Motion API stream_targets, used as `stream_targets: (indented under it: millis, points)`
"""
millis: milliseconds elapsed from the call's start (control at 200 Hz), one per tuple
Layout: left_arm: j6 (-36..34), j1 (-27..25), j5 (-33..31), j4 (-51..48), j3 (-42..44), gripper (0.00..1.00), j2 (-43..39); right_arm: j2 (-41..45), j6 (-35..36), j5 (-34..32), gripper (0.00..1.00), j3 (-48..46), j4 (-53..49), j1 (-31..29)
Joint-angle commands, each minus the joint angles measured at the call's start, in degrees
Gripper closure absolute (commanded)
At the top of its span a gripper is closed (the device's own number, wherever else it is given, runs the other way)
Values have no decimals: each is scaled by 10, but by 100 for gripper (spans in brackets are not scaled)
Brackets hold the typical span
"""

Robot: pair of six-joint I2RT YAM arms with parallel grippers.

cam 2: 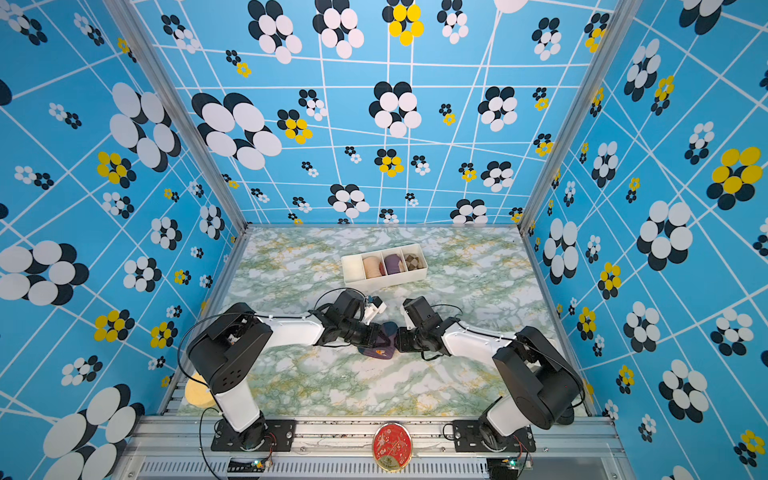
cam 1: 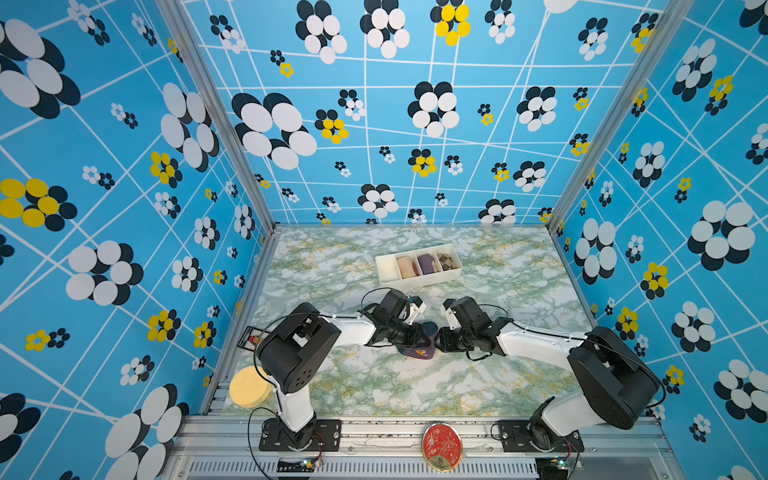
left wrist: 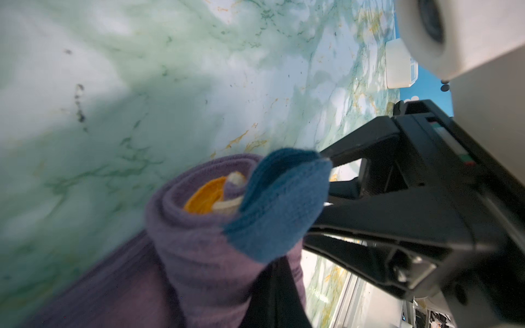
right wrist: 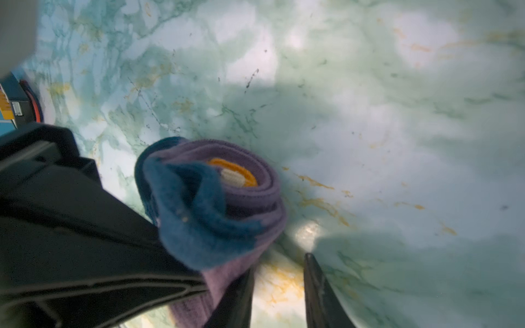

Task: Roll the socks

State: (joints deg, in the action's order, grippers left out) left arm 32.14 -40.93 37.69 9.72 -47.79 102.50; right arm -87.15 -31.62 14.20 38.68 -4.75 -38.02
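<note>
Left wrist view: your left jaws are sitting closed, dark tips buried in the purple fabric of the socks (left wrist: pixel 204 241); you cannot tell whether any fabric is pinched. Your right jaws are standing partly open, table (right wrist: pixel 369 142) showing between the fingers (right wrist: pixel 321 292), one finger partly hidden behind sock fabric. The socks are lying mid-table between both jaws, rolled, orange cuff at the core, teal toe hanging loose outside. In a top view, a white tray (cam 1: pixel 419 281) is holding a peach roll (cam 1: pixel 406 266), a purple roll (cam 1: pixel 428 264) and a checked roll (cam 1: pixel 446 261). A yellow sponge (cam 1: pixel 248 386) is resting at the table's near left corner.
</note>
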Motion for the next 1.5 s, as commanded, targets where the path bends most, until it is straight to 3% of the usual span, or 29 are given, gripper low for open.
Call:
stream_targets:
  millis: [0, 570, 1015, 1494]
  points:
    - [-25, -4, -26, -30, -14, 99, -10, 8, 16, 38, 68, 20, -6, -12]
    - [-48, 8, -36, -50, -7, 91, -69, 11, 19, 31, 68, 23, -18, -13]
    - [-95, 38, -89, -128, 3, 94, -108, 9, 21, 31, 68, 31, -20, -15]
    - [-92, 44, -72, -110, 14, 95, -93, 1, 21, 33, 68, 44, -21, -19]
